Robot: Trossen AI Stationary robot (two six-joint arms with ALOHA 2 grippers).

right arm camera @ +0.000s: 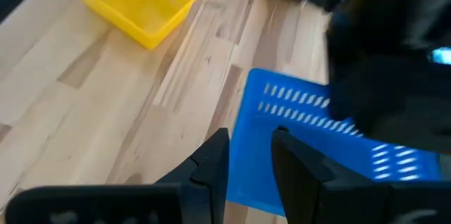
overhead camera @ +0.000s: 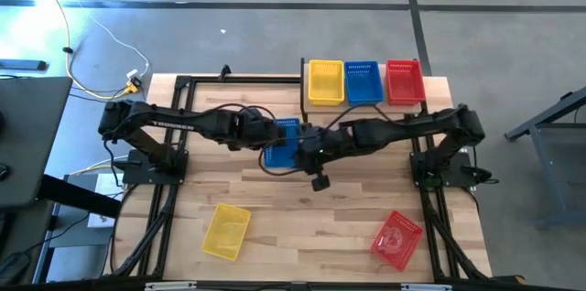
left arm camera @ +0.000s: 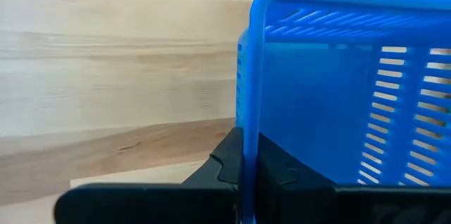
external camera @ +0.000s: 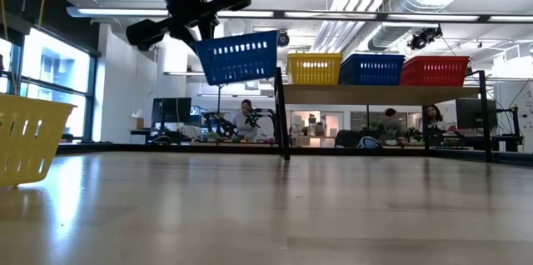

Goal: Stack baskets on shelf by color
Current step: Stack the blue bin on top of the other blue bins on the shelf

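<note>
My left gripper (left arm camera: 246, 182) holds one blue basket (overhead camera: 282, 145) in the air; my right gripper (right arm camera: 250, 157) is half-open beside it. Three baskets stand on the shelf (overhead camera: 306, 99); yellow (overhead camera: 226, 231) and red (overhead camera: 396, 239) wait.

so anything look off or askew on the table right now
Two baskets lie crooked on the near table: the yellow basket and the red basket, both turned at an angle. The blue basket hangs in the air, tilted, pinched by the left gripper; the right gripper is above and beside it with its jaws part open.
</note>
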